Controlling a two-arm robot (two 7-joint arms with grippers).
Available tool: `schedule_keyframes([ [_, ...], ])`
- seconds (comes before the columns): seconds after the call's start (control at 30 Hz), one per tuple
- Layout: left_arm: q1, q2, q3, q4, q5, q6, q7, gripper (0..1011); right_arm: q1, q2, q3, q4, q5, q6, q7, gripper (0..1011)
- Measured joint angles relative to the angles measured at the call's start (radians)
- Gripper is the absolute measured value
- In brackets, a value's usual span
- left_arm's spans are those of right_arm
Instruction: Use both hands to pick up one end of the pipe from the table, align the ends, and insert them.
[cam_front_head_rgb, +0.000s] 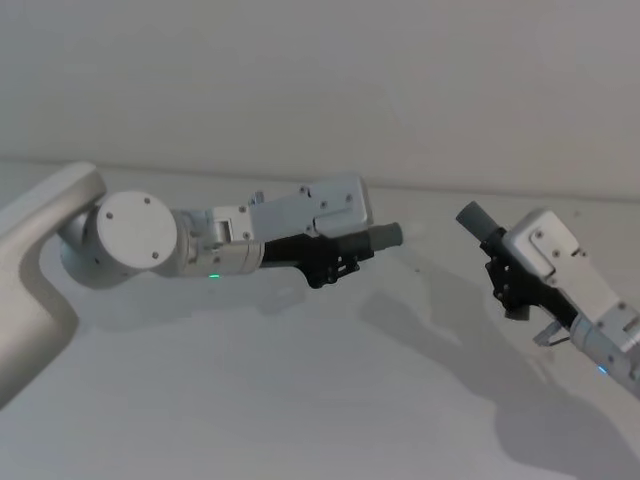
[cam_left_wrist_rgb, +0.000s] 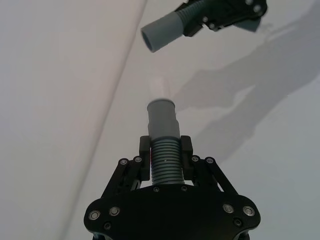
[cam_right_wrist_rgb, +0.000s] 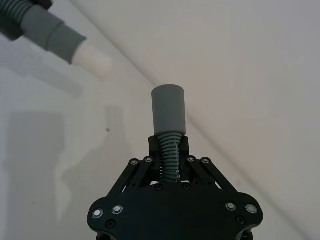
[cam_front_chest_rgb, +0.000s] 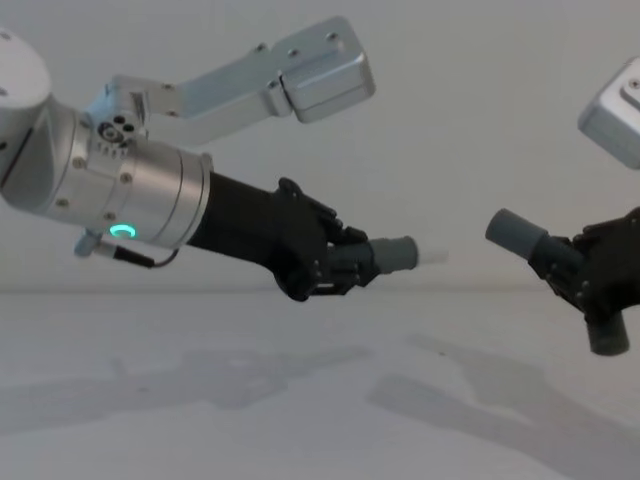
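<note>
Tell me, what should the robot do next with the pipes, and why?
Probably tilt the right gripper so its socket mouth faces the left gripper's whitish tip: both pieces are held aloft, apart, and the mouth aims past the tip.

The left gripper (cam_front_head_rgb: 352, 250) clamps one pipe piece (cam_front_head_rgb: 382, 236), its whitish tip (cam_front_head_rgb: 412, 231) pointing at the socket piece (cam_front_head_rgb: 470, 216) (a gap apart) held by the right gripper (cam_front_head_rgb: 496, 256) above the table (cam_front_head_rgb: 300, 400).
</note>
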Motion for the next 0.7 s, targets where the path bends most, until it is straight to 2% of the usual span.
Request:
schedule_keyframes([
  [0.27,-0.066,0.034,0.047,-0.018,0.096,-0.074,-0.053,329,0.015,0.061,-0.026,0.022,-0.078,-0.159,0.003,172],
  [0.4,-0.085,0.044,0.061,-0.025,0.124,-0.096,-0.069,328,0.026,0.088,-0.039,0.036,-0.123,-0.243,0.0,172],
  [0.5,-0.098,0.05,0.07,-0.03,0.142,-0.11,-0.079,328,0.04,0.118,-0.054,0.054,-0.174,-0.328,-0.009,171],
  [0.7,-0.115,0.06,0.081,-0.035,0.167,-0.129,-0.093,329,0.057,0.15,-0.07,0.076,-0.238,-0.432,-0.024,172],
])
